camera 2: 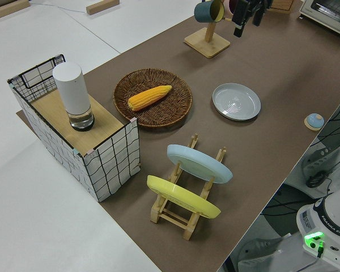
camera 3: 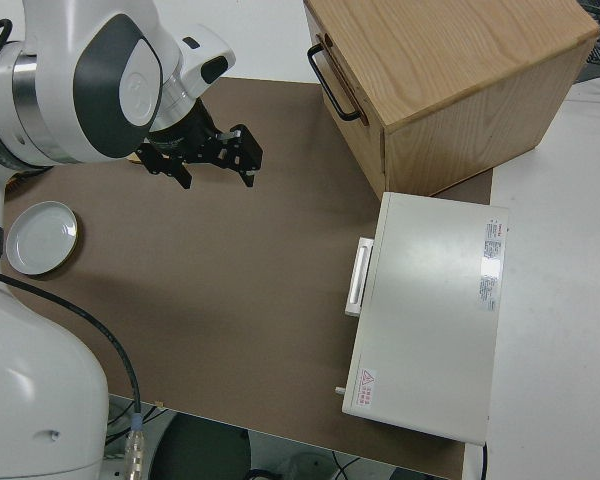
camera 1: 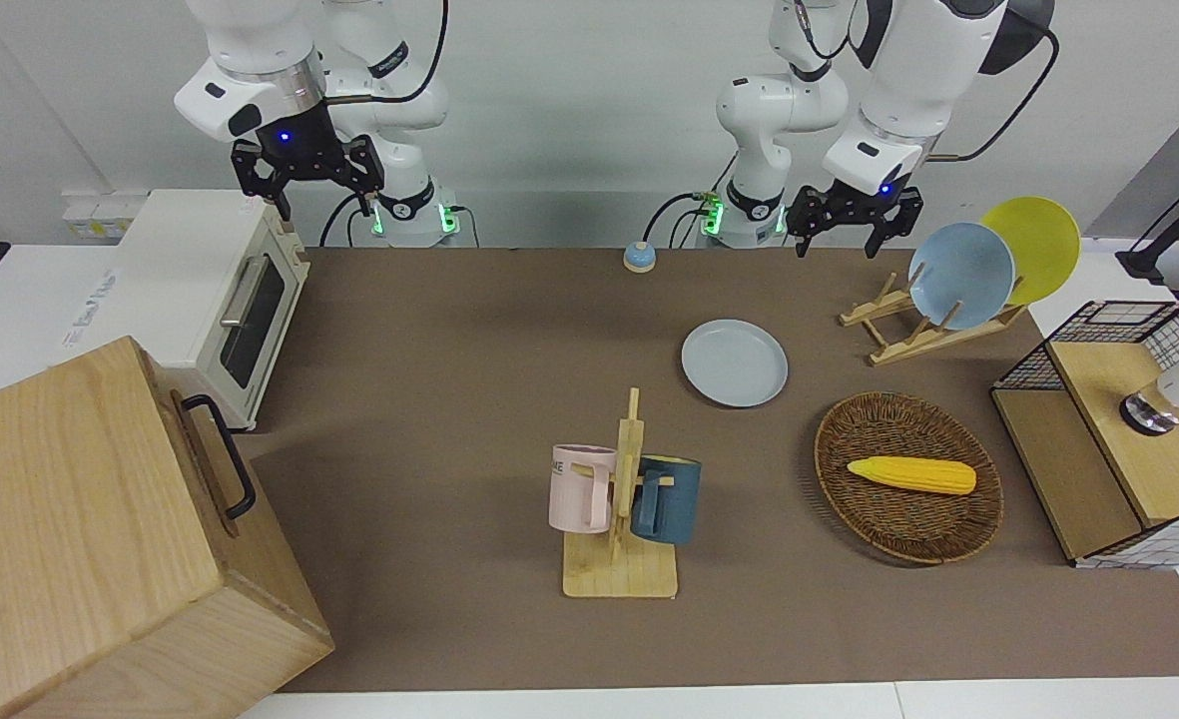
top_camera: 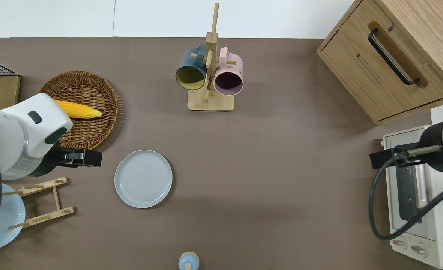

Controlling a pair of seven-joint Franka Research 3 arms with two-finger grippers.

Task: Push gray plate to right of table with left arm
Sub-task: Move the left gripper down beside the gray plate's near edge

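Note:
The gray plate (camera 1: 735, 362) lies flat on the brown mat of the table (camera 1: 449, 399), nearer to the robots than the mug rack. It also shows in the overhead view (top_camera: 143, 179) and the left side view (camera 2: 236, 101). My left gripper (camera 1: 844, 243) hangs open and empty in the air. In the overhead view the left gripper (top_camera: 90, 158) is over the mat between the wicker basket and the wooden plate rack, a short way from the plate toward the left arm's end. It does not touch the plate. My right arm is parked, its gripper (camera 1: 307, 190) open.
A wicker basket (camera 1: 908, 539) holds a corn cob (camera 1: 911, 474). A wooden rack (camera 1: 898, 340) holds a bluer plate and a yellow plate. A mug rack (camera 1: 621, 569) carries two mugs. A toaster oven (camera 1: 220, 300), wooden cabinet (camera 1: 90, 539) and wire shelf (camera 1: 1108, 439) stand at the table's ends.

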